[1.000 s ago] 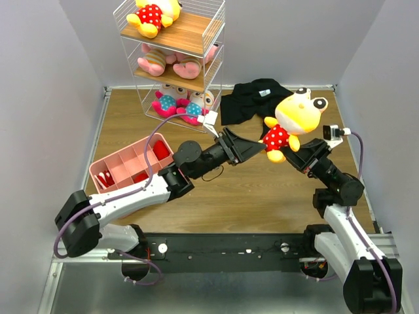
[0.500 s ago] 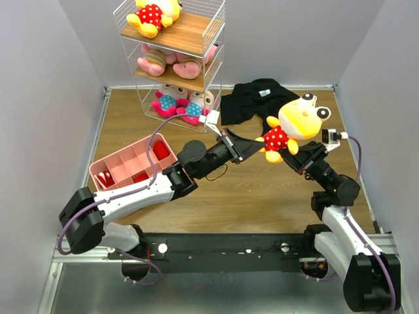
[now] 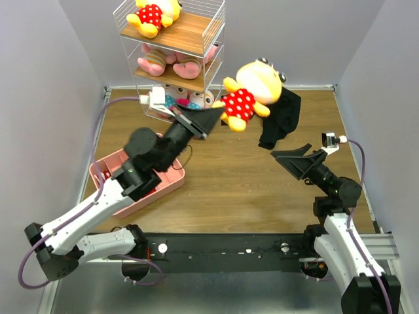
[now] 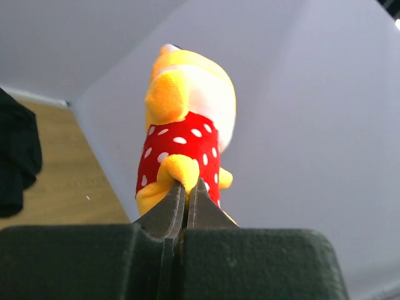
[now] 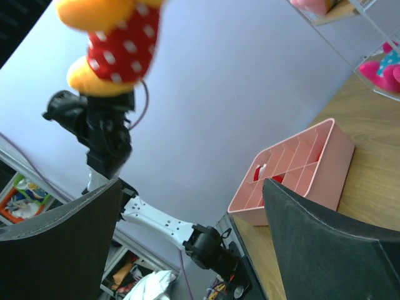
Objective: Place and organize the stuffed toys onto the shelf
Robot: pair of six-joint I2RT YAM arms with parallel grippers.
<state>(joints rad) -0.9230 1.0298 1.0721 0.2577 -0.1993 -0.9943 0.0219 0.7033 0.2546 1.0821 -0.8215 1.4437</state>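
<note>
Left gripper (image 3: 215, 116) clamped on a yellow limb of the yellow polka-dot toy (image 3: 251, 88). The right gripper (image 3: 289, 157), which held it a second ago, now gapes empty near the table's (image 3: 229, 190) right edge. Handover done: the toy has swung up from mid-table to beside the shelf (image 3: 196, 33) at the far edge, so placing on a tier looks next.

Bright, even light fills my views, shadows soft. Close up, my right fingers (image 5: 56, 250) loom dark and slightly blurred.
</note>
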